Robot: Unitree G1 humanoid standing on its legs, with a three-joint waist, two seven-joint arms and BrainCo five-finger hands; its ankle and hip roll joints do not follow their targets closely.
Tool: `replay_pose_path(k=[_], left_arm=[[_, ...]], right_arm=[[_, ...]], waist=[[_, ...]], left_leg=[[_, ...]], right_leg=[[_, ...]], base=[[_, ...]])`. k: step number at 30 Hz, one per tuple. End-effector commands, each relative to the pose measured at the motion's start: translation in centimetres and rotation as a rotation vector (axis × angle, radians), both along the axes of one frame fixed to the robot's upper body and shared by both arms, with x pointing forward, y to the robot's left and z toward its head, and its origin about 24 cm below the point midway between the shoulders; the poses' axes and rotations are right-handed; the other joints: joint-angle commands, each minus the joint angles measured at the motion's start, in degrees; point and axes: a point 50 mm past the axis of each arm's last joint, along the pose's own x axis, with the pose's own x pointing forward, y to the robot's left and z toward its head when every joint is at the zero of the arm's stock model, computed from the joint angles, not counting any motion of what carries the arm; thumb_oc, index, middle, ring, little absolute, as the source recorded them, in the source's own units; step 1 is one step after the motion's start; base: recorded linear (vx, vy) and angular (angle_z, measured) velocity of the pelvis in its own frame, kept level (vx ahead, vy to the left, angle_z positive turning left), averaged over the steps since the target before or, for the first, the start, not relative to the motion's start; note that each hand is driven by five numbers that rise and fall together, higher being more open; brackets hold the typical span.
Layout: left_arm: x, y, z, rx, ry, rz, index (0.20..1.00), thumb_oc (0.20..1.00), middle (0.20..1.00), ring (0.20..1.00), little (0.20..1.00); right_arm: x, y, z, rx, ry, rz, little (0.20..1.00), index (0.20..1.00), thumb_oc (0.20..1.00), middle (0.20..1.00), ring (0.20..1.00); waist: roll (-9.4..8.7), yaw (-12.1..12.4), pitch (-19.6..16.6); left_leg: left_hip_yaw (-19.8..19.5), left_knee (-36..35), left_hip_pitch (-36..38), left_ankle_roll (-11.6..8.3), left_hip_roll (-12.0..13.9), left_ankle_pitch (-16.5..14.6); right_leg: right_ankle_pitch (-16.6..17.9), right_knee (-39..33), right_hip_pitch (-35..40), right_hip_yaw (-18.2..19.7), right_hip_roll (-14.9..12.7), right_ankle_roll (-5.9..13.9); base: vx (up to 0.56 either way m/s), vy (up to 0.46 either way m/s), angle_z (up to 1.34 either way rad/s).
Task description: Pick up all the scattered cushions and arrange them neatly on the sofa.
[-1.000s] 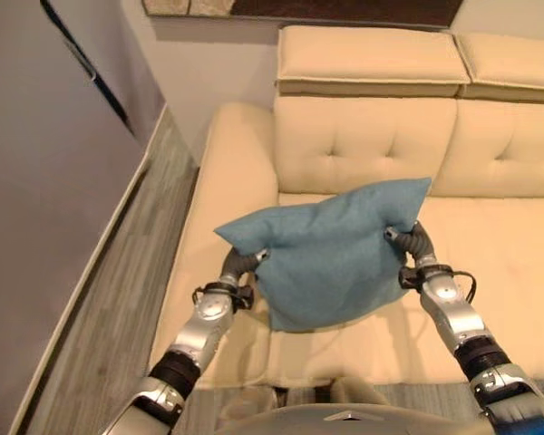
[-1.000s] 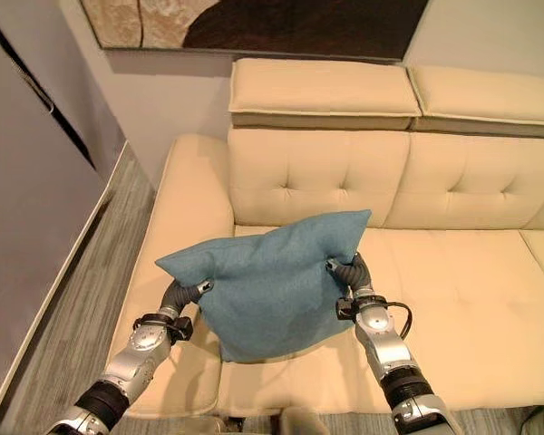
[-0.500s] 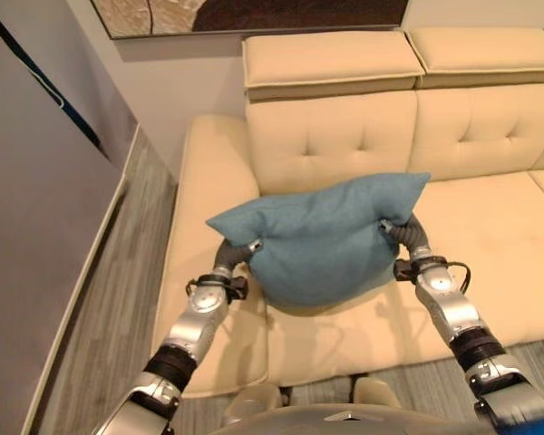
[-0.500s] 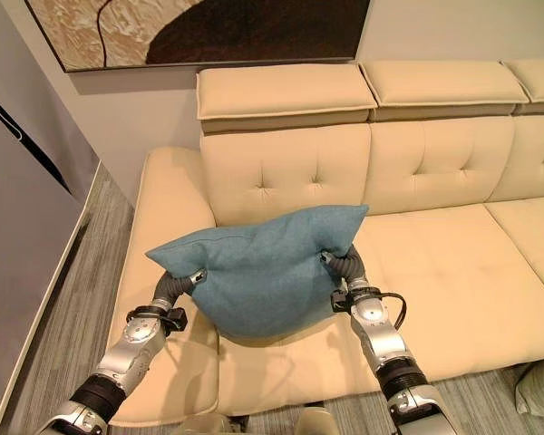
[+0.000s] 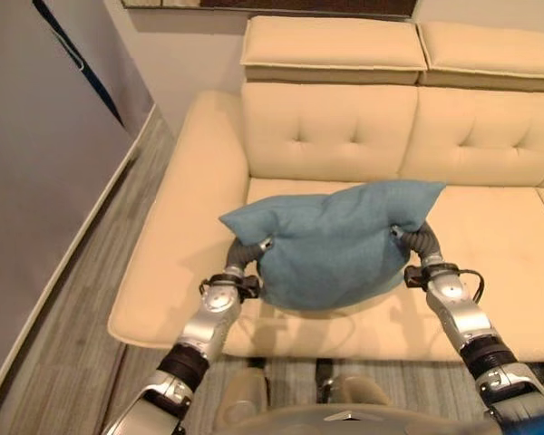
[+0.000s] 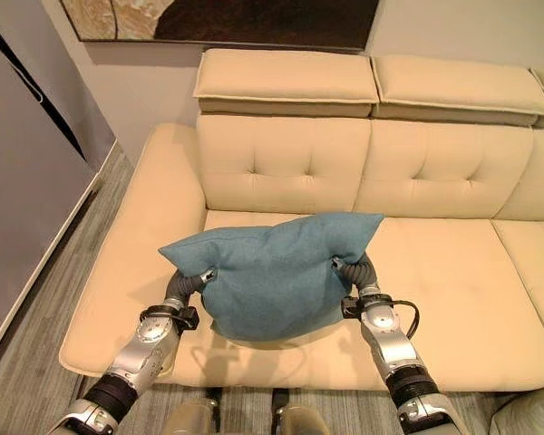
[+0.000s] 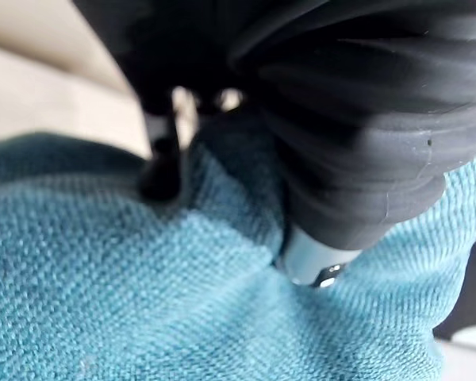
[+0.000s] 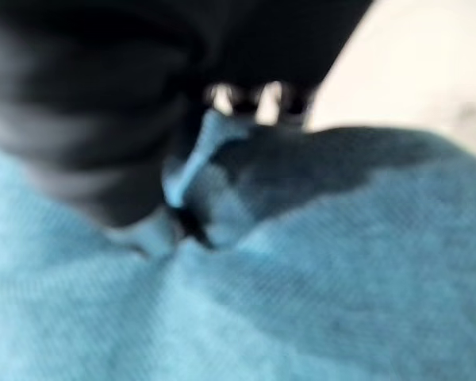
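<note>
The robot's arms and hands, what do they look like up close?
Both arms are silver-grey metal with black bands at the joints. Each wrist wears a dark ribbed flexible cover, on the left hand and right hand alike. A thin black cable loops beside the right wrist. Dark fingers have silver tips.

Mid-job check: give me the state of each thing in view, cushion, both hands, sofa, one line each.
Cushion: blue, held up over the sofa seat between both hands, sagging in the middle.
Left hand: shut on the cushion's left edge.
Right hand: shut on the cushion's right edge.
Sofa: cream; the seat under the cushion is bare.
Second cushion: pale, on the floor by the sofa's front.
</note>
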Motion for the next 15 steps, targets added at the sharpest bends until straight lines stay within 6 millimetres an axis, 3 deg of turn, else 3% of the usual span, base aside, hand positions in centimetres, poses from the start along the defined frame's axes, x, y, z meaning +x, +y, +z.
replay_pose_path(k=[1, 5, 7, 10, 14, 15], left_arm=[[3.0, -2.7, 6.8, -0.080, -0.317, -0.077, 0.200, 0.200, 0.200, 0.200, 0.200], [4.1, -2.8, 9.2, -0.049, -0.407, -0.083, 0.200, 0.200, 0.200, 0.200, 0.200], [5.1, -3.1, 11.7, -0.036, -0.490, -0.083, 0.200, 0.200, 0.200, 0.200, 0.200], [5.8, -3.1, 13.2, -0.020, -0.538, -0.074, 0.200, 0.200, 0.200, 0.200, 0.200], [7.5, -3.2, 17.3, 0.009, -0.659, -0.048, 0.200, 0.200, 0.200, 0.200, 0.200], [8.3, -3.2, 19.6, 0.034, -0.719, -0.026, 0.200, 0.200, 0.200, 0.200, 0.200]], right_arm=[[1.8, 2.9, 5.2, 0.075, -0.267, 0.094, 0.200, 0.200, 0.200, 0.200, 0.200], [2.9, 4.3, 7.0, 0.070, -0.330, 0.133, 0.200, 0.200, 0.200, 0.200, 0.200], [4.2, 5.8, 9.4, 0.056, -0.404, 0.176, 0.200, 0.200, 0.200, 0.200, 0.200], [5.0, 6.6, 11.0, 0.046, -0.451, 0.196, 0.200, 0.200, 0.200, 0.200, 0.200], [6.9, 7.7, 15.3, -0.007, -0.567, 0.212, 0.200, 0.200, 0.200, 0.200, 0.200], [7.8, 8.1, 17.8, -0.028, -0.629, 0.205, 0.200, 0.200, 0.200, 0.200, 0.200]], waist=[[-0.89, 1.29, -3.00], [-0.43, 1.53, -2.64], [-0.04, 1.91, -1.86], [0.13, 2.22, -1.76], [0.21, 2.60, -1.33], [0.33, 2.68, -0.91]], left_leg=[[-0.64, 1.56, 0.73, -0.28, -0.29, -9.68], [0.04, -0.41, 0.13, 0.37, -0.17, -9.10], [0.43, -1.55, -1.80, 0.88, -0.03, -8.53], [0.58, -2.02, -3.82, 1.12, 0.12, -8.06], [0.02, -2.40, -8.01, 1.06, 0.58, -6.76], [-0.51, -2.45, -9.74, 0.95, 0.61, -6.37]], right_leg=[[2.81, -5.88, 5.40, 6.22, -0.28, 5.90], [2.75, -5.35, 2.76, 7.72, -0.22, 5.77], [3.78, -4.81, -0.90, 8.90, 0.03, 5.92], [4.62, -4.63, -3.77, 9.81, 0.16, 5.96], [6.13, -4.63, -8.62, 10.55, -0.08, 6.14], [6.43, -4.62, -10.41, 10.54, -0.22, 6.31]], base=[[0.06, 0.058, -0.34], [0.02, 0.058, -0.57], [-0.06, 0.049, -0.26], [-0.05, 0.029, -0.23], [-0.06, 0.002, -0.13], [-0.04, 0.002, -0.01]])
